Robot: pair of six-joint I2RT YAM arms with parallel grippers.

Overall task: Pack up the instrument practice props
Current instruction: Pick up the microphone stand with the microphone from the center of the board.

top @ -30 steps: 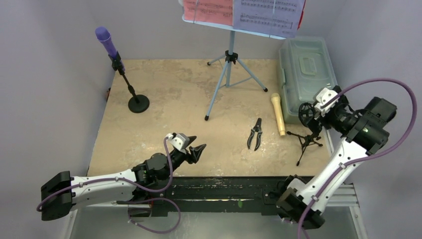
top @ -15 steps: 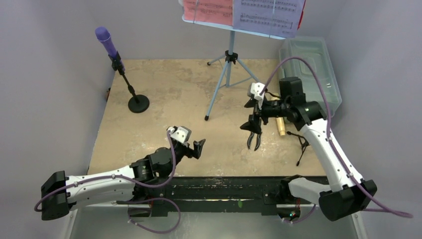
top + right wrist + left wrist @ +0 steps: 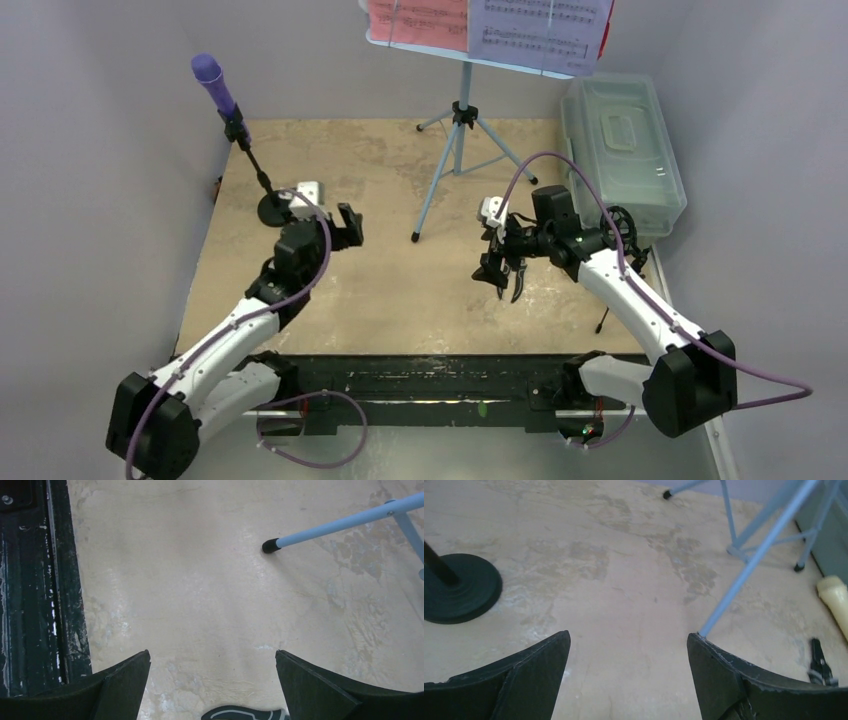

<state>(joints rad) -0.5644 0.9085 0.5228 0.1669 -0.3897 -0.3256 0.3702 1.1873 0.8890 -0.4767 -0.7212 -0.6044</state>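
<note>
The left tool [image 3: 629, 640] gapes empty left of the stand [image 3: 462, 113]; the right tool [image 3: 212, 655] gapes empty right of it, above the pliers [image 3: 821, 660].

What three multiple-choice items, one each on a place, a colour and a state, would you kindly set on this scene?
1. Where on the table is the box?
A. near left corner
B. middle
C. far right corner

2. What colour is the mic on the pole?
A. cream
B. purple
C. red

3. How do the left jaws stand?
A. open and empty
B. shut on the pole
C. shut on the box

Answers:
1 C: the top view shows it along the far right edge.
2 B: its head and body are purple.
3 A: the left wrist view shows only bare table between them.
</note>
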